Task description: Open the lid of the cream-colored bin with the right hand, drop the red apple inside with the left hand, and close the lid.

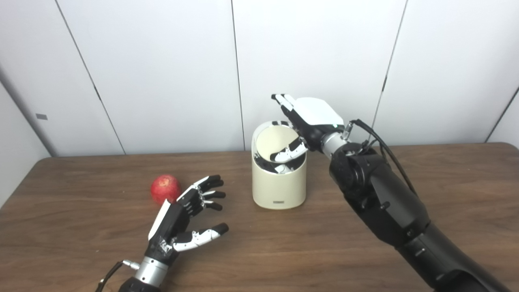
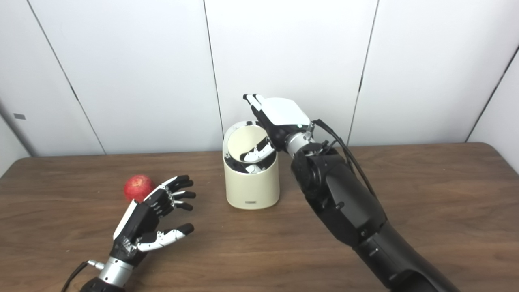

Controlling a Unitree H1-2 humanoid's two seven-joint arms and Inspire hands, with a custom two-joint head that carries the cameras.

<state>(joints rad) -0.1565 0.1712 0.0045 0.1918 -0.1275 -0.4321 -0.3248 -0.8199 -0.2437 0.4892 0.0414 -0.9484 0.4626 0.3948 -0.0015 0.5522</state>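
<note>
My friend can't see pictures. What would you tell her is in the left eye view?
A robot's right hand reaches over a cream-colored bin on a brown table, its thumb over the front of the lid, which is still shut. Its left hand rests open on the table beside a red apple, not holding it.

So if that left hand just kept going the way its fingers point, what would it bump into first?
Probably nothing at first: the open left hand points up and right across bare brown wooden table, the round red apple just left of its fingers. The cream-colored cylindrical bin lies further on, though depth is unclear.
</note>
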